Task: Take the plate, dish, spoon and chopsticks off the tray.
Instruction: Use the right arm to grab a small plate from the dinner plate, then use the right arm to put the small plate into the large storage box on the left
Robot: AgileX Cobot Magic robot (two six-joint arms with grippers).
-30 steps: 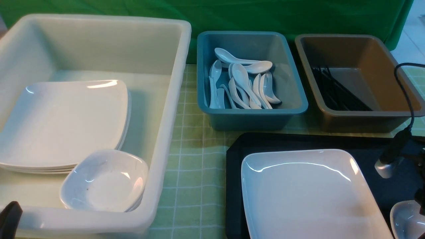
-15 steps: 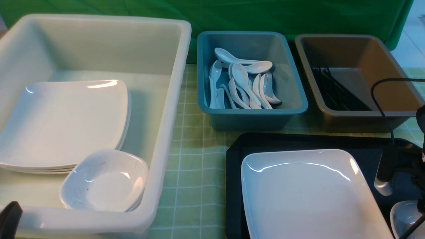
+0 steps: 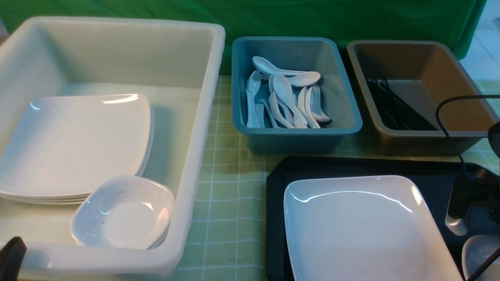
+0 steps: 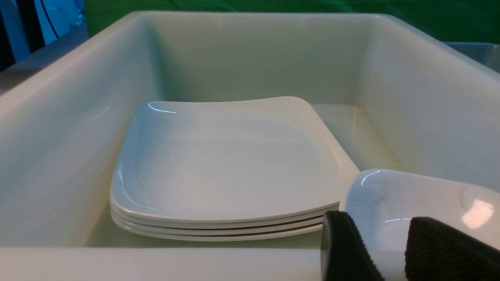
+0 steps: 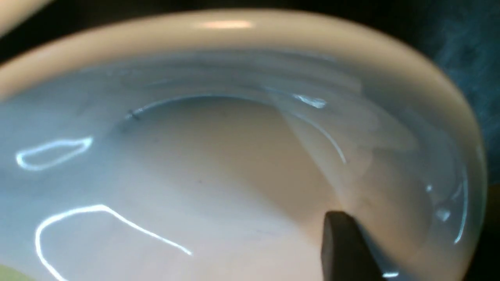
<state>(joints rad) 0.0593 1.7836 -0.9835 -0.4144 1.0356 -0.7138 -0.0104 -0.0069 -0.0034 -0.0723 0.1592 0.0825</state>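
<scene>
Front view: you have the plate (image 3: 363, 230) lying flat on the black tray (image 3: 351, 166), filling most of its visible floor. The small dish (image 3: 478, 255) sits just beside the plate's right edge, at the tray's near right corner, partly cut off by the frame.
Step in hand: as I read it, you are taking hold of the dish, with the plate yet to go.
Right claw (image 5: 347, 253): one dark pad shows inside the dish, against its inner wall. The other pad is out of sight, so you cannot tell whether the wall is pinched or the jaws stand apart.
Left claw (image 4: 379, 218): jaws apart with nothing between them, hovering at the near rim of the white tub (image 4: 156, 261), which holds stacked plates (image 4: 226, 164) and small bowls (image 4: 410, 203).
Next move: make sure the pinch on the dish wall is firm, since the glaze looks slippery. Then lift it clear of the tray's rim and carry it left to the white tub.
Spoon, chopsticks: no spoon or chopsticks show on the visible part of the tray. Beyond it, white spoons (image 3: 285, 97) lie in the blue tub (image 3: 238, 78) and black sticks (image 3: 394, 107) in the brown tub (image 3: 429, 134).
</scene>
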